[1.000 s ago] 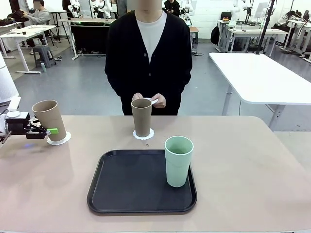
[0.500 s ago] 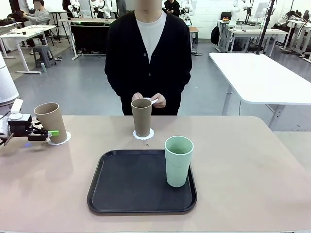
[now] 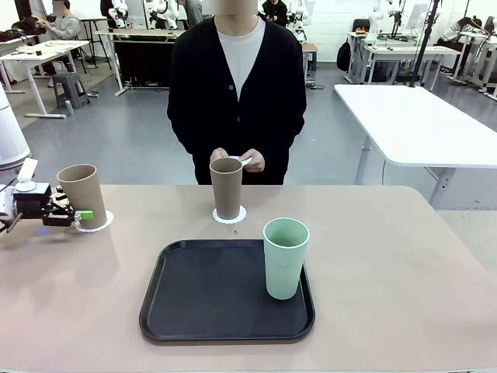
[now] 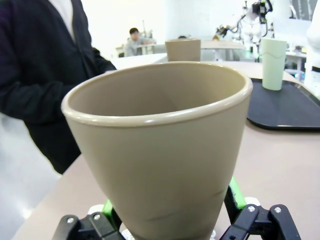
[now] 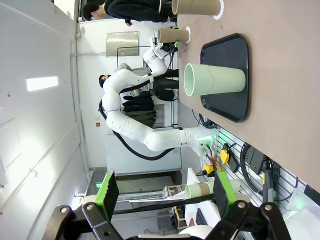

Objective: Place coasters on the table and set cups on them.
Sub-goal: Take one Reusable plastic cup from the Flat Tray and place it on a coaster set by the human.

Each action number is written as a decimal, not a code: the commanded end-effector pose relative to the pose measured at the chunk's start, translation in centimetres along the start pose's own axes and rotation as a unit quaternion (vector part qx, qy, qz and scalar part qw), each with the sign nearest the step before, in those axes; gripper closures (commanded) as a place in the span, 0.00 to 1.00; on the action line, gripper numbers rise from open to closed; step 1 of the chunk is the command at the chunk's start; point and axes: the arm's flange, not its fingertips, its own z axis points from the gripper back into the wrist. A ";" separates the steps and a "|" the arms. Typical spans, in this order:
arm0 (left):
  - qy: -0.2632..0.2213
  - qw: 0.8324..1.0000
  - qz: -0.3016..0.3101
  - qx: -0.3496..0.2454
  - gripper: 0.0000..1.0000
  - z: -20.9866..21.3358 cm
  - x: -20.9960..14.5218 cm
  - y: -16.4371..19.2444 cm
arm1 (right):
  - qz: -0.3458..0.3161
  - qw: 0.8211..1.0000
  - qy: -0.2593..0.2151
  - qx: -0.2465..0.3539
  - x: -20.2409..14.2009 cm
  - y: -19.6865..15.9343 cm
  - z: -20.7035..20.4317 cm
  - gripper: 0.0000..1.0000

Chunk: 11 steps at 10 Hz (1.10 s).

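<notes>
Tumblers first: we see one tall tan-brown matte tumbler upright on a white scalloped coaster near the beige counter's left edge. Our left claw straddles its base; open, not gripping it. Our right claw gapes wide, empty.
</notes>
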 end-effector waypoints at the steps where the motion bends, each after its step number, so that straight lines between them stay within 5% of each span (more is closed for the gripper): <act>1: 0.012 1.000 -0.017 -0.014 0.00 0.2 -0.2 0.1 | 0.003 1.000 0.000 0.004 0.0 0.0 0.1 0.00; 11: 0.020 1.000 -0.018 -0.017 0.00 0.7 -0.5 0.9 | 0.003 1.000 0.000 0.004 0.0 0.0 0.1 0.00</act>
